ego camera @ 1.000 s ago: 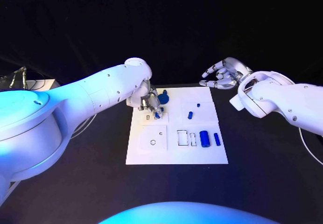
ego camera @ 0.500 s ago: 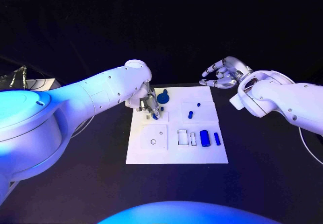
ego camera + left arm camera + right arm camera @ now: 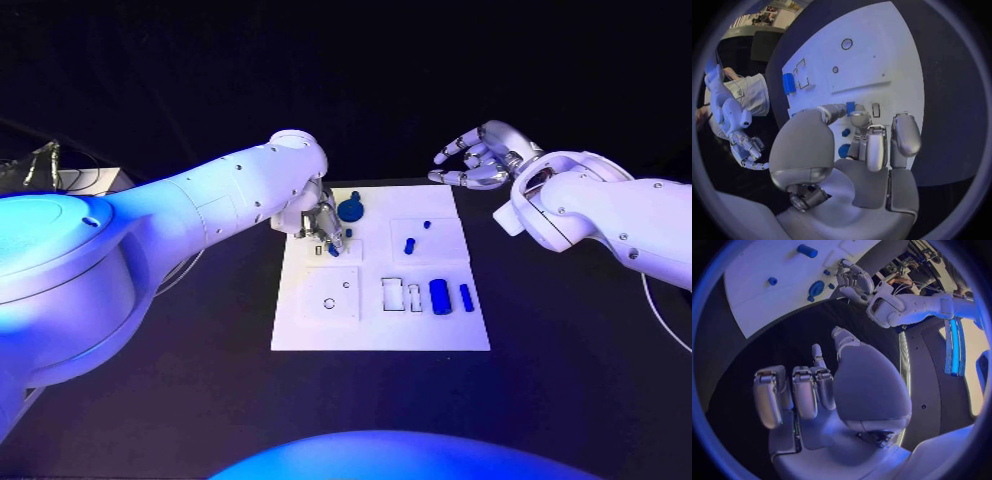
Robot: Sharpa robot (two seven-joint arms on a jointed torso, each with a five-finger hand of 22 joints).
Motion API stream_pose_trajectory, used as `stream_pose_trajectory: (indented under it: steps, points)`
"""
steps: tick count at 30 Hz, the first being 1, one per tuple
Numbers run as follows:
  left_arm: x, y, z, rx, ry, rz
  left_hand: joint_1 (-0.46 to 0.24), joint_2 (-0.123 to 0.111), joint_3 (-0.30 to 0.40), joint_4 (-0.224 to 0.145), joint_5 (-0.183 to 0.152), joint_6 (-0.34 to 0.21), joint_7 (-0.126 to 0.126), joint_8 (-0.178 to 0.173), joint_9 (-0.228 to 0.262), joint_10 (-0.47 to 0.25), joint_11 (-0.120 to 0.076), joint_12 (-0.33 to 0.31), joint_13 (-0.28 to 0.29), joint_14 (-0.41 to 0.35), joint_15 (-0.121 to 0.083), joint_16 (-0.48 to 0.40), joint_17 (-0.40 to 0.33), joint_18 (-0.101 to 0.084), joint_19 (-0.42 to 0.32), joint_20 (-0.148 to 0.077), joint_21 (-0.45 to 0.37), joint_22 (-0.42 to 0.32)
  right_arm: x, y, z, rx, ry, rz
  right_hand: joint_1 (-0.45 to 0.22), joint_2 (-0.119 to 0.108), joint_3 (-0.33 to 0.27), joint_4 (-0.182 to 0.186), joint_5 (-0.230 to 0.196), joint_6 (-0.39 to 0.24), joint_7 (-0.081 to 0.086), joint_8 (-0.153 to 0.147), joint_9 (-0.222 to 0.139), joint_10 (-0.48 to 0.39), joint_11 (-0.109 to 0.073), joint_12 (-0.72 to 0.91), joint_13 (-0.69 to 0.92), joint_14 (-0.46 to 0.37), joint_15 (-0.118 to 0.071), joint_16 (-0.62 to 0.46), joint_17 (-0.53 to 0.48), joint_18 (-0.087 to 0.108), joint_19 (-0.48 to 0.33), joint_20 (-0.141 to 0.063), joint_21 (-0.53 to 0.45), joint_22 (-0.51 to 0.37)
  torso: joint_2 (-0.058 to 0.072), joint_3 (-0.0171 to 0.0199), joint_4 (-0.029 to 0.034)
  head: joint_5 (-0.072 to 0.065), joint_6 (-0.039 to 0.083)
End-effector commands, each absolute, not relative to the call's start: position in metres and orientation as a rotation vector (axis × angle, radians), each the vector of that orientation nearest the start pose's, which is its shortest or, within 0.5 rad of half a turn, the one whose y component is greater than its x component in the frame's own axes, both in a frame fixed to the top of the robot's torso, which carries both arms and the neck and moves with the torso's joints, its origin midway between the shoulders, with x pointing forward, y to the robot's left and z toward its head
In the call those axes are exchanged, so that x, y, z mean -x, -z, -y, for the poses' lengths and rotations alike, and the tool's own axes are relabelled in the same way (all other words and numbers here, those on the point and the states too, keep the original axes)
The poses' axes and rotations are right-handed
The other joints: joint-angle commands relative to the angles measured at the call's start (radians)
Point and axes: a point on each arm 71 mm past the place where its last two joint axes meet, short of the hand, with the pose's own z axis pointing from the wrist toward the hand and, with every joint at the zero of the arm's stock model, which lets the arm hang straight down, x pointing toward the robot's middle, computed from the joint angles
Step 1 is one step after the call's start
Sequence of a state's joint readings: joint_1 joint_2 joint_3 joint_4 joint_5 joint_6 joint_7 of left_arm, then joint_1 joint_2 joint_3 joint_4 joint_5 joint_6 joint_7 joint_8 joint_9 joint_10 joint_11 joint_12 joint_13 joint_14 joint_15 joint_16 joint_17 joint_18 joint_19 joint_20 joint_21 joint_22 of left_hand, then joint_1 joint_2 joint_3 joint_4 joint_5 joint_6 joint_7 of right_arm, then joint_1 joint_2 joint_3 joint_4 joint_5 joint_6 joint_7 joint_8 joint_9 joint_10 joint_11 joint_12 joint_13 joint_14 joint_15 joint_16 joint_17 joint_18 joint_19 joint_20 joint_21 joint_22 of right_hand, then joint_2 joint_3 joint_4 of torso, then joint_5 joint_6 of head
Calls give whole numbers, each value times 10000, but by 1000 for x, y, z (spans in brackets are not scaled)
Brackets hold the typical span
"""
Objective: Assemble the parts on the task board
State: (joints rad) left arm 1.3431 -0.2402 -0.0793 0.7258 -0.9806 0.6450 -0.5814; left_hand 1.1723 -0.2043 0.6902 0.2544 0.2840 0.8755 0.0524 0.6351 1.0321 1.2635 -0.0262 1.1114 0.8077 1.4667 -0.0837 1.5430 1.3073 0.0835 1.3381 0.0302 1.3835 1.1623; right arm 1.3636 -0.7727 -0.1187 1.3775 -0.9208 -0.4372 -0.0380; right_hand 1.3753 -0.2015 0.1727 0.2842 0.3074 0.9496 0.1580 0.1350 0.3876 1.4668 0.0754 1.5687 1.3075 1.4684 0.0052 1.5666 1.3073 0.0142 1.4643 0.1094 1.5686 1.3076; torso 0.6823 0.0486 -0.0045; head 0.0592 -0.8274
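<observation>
The white task board (image 3: 378,325) lies mid-table. My left hand (image 3: 320,226) hovers low over its far left section and pinches a small blue part (image 3: 332,250) between thumb and a finger; the left wrist view shows that part (image 3: 850,106) at the thumb tip, beside a small slot (image 3: 876,109). A round blue part (image 3: 351,210) lies just beyond the hand. Two small blue pieces (image 3: 408,245) sit in the far right section, and a blue cylinder (image 3: 438,297) and a slim blue pin (image 3: 466,297) lie nearer right. My right hand (image 3: 476,160) hangs beyond the board's far right corner, fingers apart, holding nothing.
The board carries empty outlined slots (image 3: 392,294) and a small round hole (image 3: 329,304) on its near half. Black table (image 3: 173,380) surrounds the board. In the right wrist view the board (image 3: 767,265) and my left hand (image 3: 853,282) show beyond my right hand (image 3: 817,390).
My left hand has edged slightly towards the board's left edge with the blue part, uncovering more of the round blue part. The right hand has stayed put.
</observation>
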Motion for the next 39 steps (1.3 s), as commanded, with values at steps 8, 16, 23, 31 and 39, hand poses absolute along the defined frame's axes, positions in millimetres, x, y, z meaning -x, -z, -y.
stream_pose_trajectory:
  steps: [8, 16, 23, 31, 39]
  points:
    - [-585, 208, -129, 522, 1290, -25933, 126, 144, 1775, -1806, 71, 74, 3, 17, 22, 1, 40, -45, -24, 878, 59, 14, 2103, 20, -26, 35, 7, 31, -534, 135, 216, -2933, -8088, -15698, -108, 2, -18, 23, -29, -62, -8, 23, 14, 1040, 0, 21, 2633, 1020, -22, 37, 2617, -142, 1065, -26, 22, 2632, -7, 0, 5, 8, -1]
    - [-585, 208, -130, 531, 1264, -25849, 118, 147, 1783, -1816, 77, 79, 2, 19, 29, 7, 39, -39, -17, 881, 59, 19, 2112, 16, -13, 36, 17, 52, -534, 135, 216, -2923, -8072, -15702, -108, 2, -18, 23, -29, -62, -8, 23, 14, 1040, 0, 21, 2633, 1020, -22, 37, 2617, -142, 1065, -26, 22, 2632, -1, -5, -3, 5, -17]
    - [-585, 207, -132, 525, 1288, -25760, 106, 149, 1797, -1836, 88, 88, 0, 21, 41, 8, 38, -42, -29, 887, 59, 30, 2133, 15, -8, 37, 22, 60, -534, 135, 217, -2922, -8066, -15707, -108, 2, -18, 23, -29, -62, -8, 23, 14, 1040, 0, 21, 2633, 1020, -22, 37, 2617, -142, 1065, -26, 22, 2632, 4, 3, 21, 3, -25]
    - [-585, 206, -131, 553, 1382, -25680, 102, 150, 1802, -1843, 92, 91, 0, 22, 45, 11, 37, -40, -28, 890, 58, 33, 2141, 15, -6, 38, 24, 63, -535, 135, 216, -2915, -8066, -15722, -108, 2, -18, 23, -29, -62, -8, 23, 14, 1040, 0, 21, 2633, 1020, -22, 37, 2617, -142, 1065, -26, 22, 2632, 2, 0, 13, 2, -48]
    - [-584, 205, -128, 660, 1579, -25522, 93, 152, 1814, -1855, 100, 97, -1, 24, 53, 12, 36, -43, -36, 889, 58, 33, 2139, 14, -2, 38, 28, 69, -535, 135, 216, -2907, -8075, -15730, -108, 2, -18, 23, -29, -62, -8, 23, 14, 1040, 0, 21, 2633, 1020, -22, 37, 2617, -142, 1065, -26, 22, 2632, -3, 0, 2, -5, -47]
